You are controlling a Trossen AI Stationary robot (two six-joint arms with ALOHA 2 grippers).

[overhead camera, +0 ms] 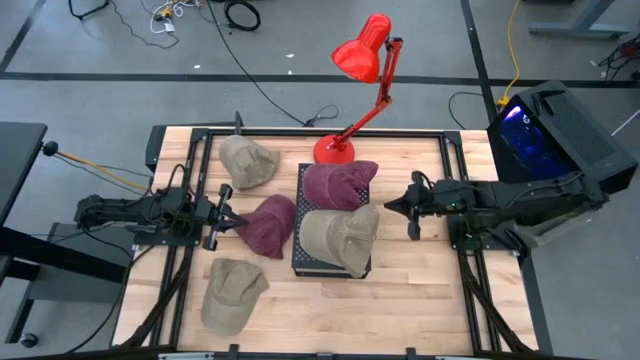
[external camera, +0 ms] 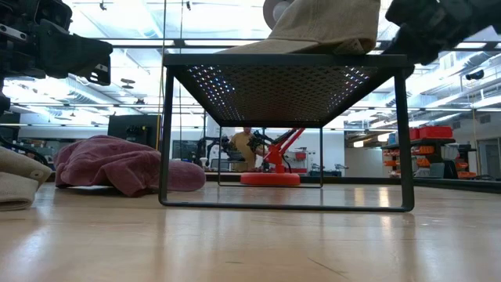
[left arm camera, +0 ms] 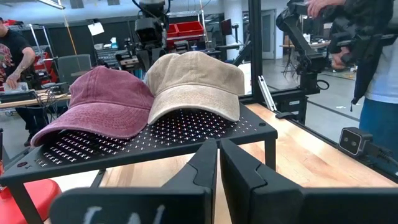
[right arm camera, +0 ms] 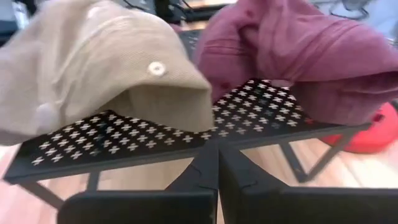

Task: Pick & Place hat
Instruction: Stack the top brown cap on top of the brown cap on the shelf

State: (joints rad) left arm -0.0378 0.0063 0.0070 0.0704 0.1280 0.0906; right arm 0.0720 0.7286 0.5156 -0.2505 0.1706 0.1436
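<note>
A black perforated stand (overhead camera: 300,262) sits mid-table with a maroon hat (overhead camera: 340,185) on its far half and a tan hat (overhead camera: 340,235) on its near half, both resting on their brims and crowns. Another maroon hat (overhead camera: 270,225) lies on the table left of the stand. My left gripper (overhead camera: 240,222) is shut and empty, raised above the table just left of that hat; it also shows in the low view (external camera: 86,59). My right gripper (overhead camera: 390,206) is shut and empty, raised to the right of the stand, pointing at the two hats (right arm camera: 217,165).
Two more tan hats lie on the table, one at the far left (overhead camera: 247,160) and one at the near left (overhead camera: 232,293). A red desk lamp stands with its base (overhead camera: 333,150) behind the stand. Bare wood shows to the near right. People stand in the room beyond.
</note>
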